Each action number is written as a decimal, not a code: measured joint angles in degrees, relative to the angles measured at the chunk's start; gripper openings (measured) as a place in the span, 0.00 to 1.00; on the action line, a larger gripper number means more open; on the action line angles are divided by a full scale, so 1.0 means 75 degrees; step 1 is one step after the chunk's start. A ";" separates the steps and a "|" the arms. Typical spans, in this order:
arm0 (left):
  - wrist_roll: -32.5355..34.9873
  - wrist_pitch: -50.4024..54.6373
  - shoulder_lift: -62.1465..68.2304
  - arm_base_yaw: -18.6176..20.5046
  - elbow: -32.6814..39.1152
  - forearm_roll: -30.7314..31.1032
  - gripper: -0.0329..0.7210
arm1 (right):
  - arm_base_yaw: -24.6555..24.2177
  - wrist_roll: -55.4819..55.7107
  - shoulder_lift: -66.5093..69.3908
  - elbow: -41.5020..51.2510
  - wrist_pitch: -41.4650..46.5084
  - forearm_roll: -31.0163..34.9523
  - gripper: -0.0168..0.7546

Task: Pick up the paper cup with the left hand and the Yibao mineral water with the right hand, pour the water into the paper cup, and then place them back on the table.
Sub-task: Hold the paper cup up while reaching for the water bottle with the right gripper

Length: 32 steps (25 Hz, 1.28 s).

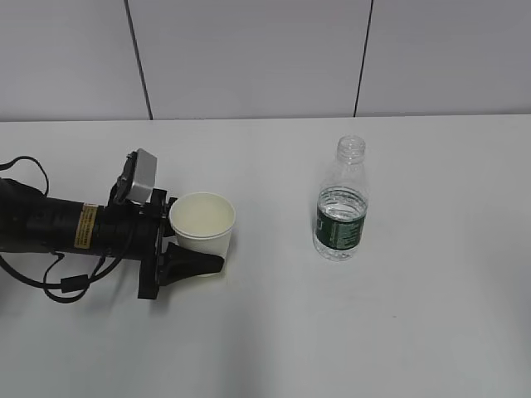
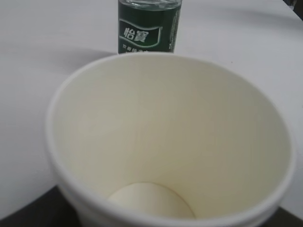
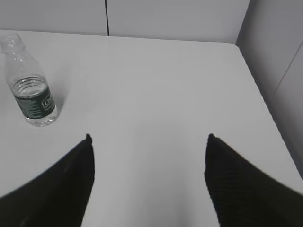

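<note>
Gripper of the left hand (image 1: 189, 240) sits around the paper cup (image 1: 202, 225) on the tabletop (image 1: 415, 332), one finger along the cup's near side, though whether it squeezes yet I cannot tell. Right of the cup, well apart, stands the uncapped water bottle (image 1: 341, 203), untouched. Farther right, the right gripper (image 3: 147, 142) hangs wide and empty; a hard grab could spill the bottle.

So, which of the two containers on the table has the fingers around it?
The paper cup: the left hand has its fingers on either side. The Yibao mineral water stands apart, untouched.
</note>
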 joint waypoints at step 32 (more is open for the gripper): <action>0.0000 0.0000 0.0000 0.0000 0.0000 0.0009 0.62 | 0.0000 -0.0352 0.3720 0.2238 -0.6215 0.0378 0.76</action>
